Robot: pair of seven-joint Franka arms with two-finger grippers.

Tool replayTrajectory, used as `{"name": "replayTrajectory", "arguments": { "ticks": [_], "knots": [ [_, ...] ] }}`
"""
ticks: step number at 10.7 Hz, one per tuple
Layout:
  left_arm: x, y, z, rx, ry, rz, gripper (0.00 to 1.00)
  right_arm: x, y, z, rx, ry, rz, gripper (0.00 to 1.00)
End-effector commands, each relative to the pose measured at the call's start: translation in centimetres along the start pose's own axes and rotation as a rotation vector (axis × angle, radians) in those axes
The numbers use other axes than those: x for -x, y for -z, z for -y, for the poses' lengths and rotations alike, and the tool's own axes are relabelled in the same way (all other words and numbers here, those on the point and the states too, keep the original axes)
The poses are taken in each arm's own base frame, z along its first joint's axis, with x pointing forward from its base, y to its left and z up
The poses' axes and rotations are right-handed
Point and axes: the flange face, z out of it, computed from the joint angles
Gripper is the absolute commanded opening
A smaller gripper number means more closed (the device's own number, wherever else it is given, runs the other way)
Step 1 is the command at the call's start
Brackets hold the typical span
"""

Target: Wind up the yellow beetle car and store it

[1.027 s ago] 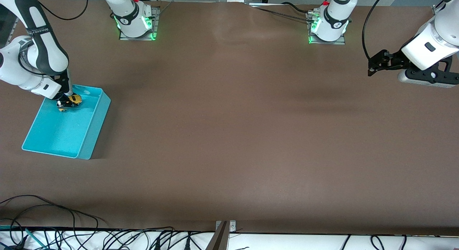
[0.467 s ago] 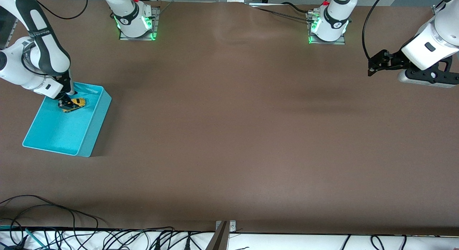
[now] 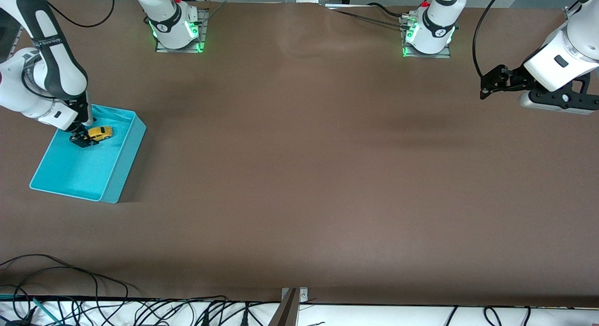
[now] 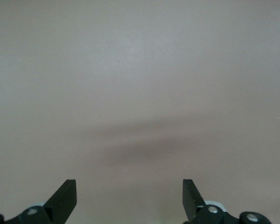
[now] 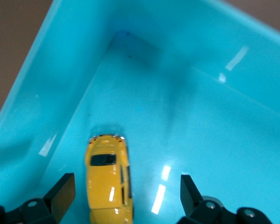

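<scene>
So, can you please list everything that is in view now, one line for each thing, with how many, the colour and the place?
toy car: one, yellow with dark windows, lying in the bin, in the part farther from the front camera
bin: one, turquoise, on the table at the right arm's end
table: one, brown, under everything
cables: many, black, along the table's edge nearest to the front camera
right gripper: one, black, open, inside the bin with the toy car between its fingers, not clamped on it
left gripper: one, black, open, holding nothing, over bare table at the left arm's end; this arm waits
</scene>
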Motion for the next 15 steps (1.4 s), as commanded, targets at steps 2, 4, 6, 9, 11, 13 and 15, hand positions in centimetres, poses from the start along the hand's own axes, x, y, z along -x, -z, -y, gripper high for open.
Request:
{"name": "replayTrajectory", "arguments": {
  "ticks": [2, 4, 6, 9, 11, 13, 15],
  "knots": [
    [-0.3, 0.6, 0.1, 0.019, 0.011, 0.002, 1.00, -1.7, 5.0, -2.3, 0.001, -0.149, -0.026, 1.00],
    [-0.3, 0.6, 0.2, 0.019, 0.013, 0.002, 1.00, -3.1, 6.9, -3.7, -0.003, -0.278, -0.025, 1.00],
    [-0.3, 0.6, 0.2, 0.019, 0.013, 0.002, 1.00, -4.4, 8.4, -5.5, 0.010, -0.397, -0.017, 1.00],
    [-0.3, 0.6, 0.2, 0.019, 0.013, 0.002, 1.00, -7.5, 11.8, -7.0, -0.019, -0.672, -0.020, 1.00],
    [-0.3, 0.6, 0.2, 0.019, 0.013, 0.003, 1.00, -10.6, 15.0, -8.7, 0.005, -0.827, -0.011, 1.00],
    [-0.3, 0.6, 0.2, 0.019, 0.013, 0.003, 1.00, -13.4, 17.8, -10.1, 0.030, -0.993, -0.017, 1.00],
    [-0.3, 0.6, 0.2, 0.019, 0.013, 0.003, 1.00, -17.0, 21.0, -10.8, 0.043, -1.160, -0.016, 1.00]
  ]
}}
